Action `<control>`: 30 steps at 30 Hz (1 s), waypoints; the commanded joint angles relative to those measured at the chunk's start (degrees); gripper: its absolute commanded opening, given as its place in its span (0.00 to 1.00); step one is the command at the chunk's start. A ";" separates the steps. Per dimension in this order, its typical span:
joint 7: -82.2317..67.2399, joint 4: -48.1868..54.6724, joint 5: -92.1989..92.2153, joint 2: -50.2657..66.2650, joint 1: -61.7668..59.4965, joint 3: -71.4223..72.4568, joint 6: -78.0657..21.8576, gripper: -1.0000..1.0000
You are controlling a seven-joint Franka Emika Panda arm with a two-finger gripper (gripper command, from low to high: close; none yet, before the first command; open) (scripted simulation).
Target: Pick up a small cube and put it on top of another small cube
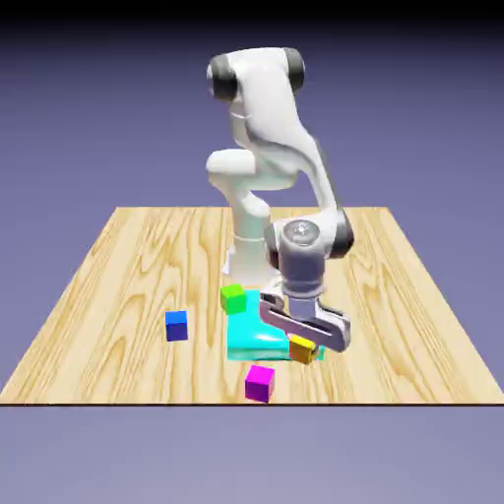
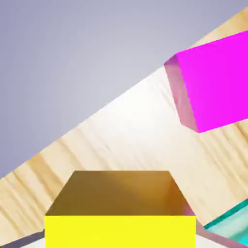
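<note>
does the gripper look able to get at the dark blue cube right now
Probably not yet: the gripper looks shut on the yellow cube. Otherwise the way seems free, as nothing stands against the dark blue cube.

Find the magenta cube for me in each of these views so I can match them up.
Exterior view: bottom edge of the table, just right of the picture's middle, magenta cube.
Hand view: upper right, cut off by the picture's right edge.
Shared landmark: the yellow cube, at bottom middle in the hand view.
</note>
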 commanded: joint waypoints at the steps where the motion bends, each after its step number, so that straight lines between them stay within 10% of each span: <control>1: -1.16 -1.14 0.31 -1.14 -2.07 0.15 -0.07 0.00; 20: -23.52 -22.26 7.43 -22.23 -40.51 3.01 -0.65 0.00; 30: -24.64 -22.56 9.01 -15.50 -21.84 -14.99 6.03 0.00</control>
